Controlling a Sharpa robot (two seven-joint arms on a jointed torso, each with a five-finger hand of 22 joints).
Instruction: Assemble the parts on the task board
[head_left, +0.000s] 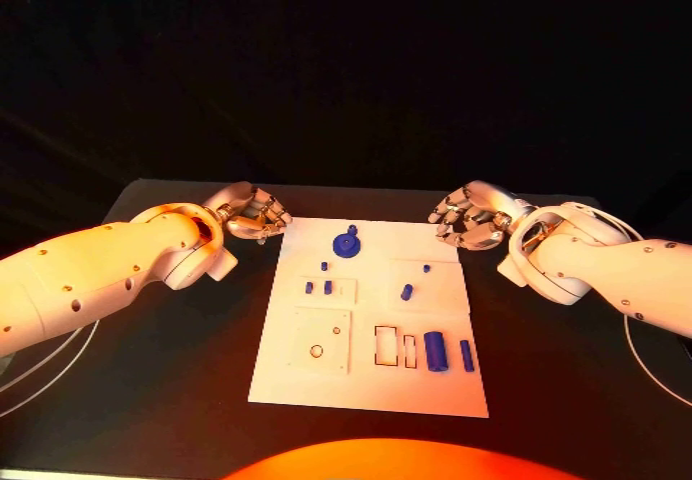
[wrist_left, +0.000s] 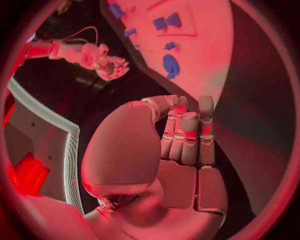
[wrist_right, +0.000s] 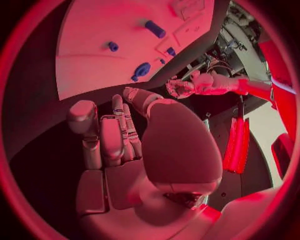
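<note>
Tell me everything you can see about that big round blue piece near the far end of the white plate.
The round blue part looks like smooth plastic: a disc-shaped body with a small knob rising at its far side. It sits on the task board near its far edge, roughly centred between the two hands. Nothing grips or touches it; the smaller blue pieces lie apart from it.

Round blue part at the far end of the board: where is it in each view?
Head view: round blue part near the task board's far edge, between the two robot hands.
Left wrist view, beyond the fingers.
Right wrist view, on the board beyond the fingers.
Shared landmark: the white task board.
</note>
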